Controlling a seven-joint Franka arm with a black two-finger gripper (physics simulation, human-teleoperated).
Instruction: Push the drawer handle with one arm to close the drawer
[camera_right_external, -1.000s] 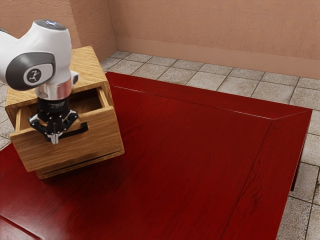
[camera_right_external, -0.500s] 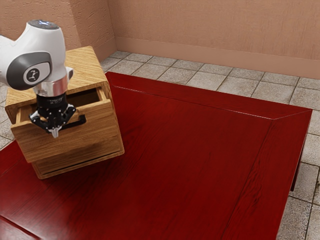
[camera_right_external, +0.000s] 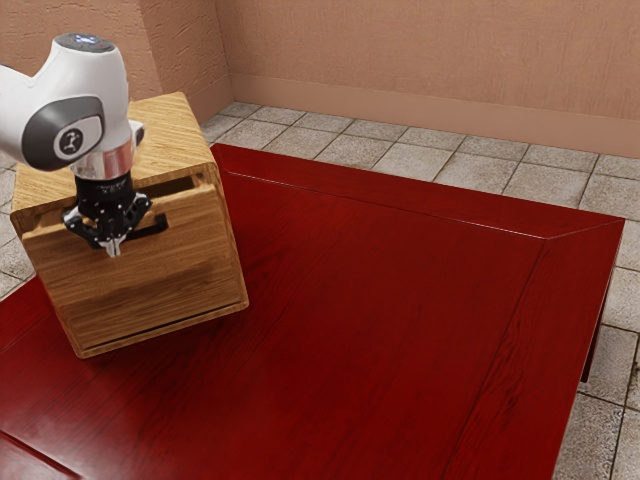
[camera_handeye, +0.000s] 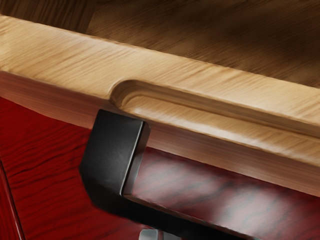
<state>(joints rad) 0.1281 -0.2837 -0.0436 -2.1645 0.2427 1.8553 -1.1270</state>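
The gripper (camera_right_external: 114, 248) is at the front of the wooden drawer (camera_right_external: 160, 270), its fingertips together by the black handle (camera_right_external: 158, 226). It partly covers the handle in the exterior view. The drawer stands slightly out of its cabinet (camera_right_external: 165, 135), with a narrow dark opening above its front. In the wrist view, the handle (camera_handeye: 112, 155) juts from the drawer front below the pale top edge (camera_handeye: 60, 55). Grey tips of the gripper (camera_handeye: 159, 234) appear beside the handle's bar; whether they touch it is hard to tell.
The cabinet stands on a dark red table (camera_right_external: 380, 320), near the exterior view's left. Grey floor tiles (camera_right_external: 400, 155) and a tan wall (camera_right_external: 420, 60) lie beyond the table.
The drawer has slid inward from well out of the cabinet, and the opening above it has narrowed. My hand has moved with it toward the cabinet, staying at the handle.
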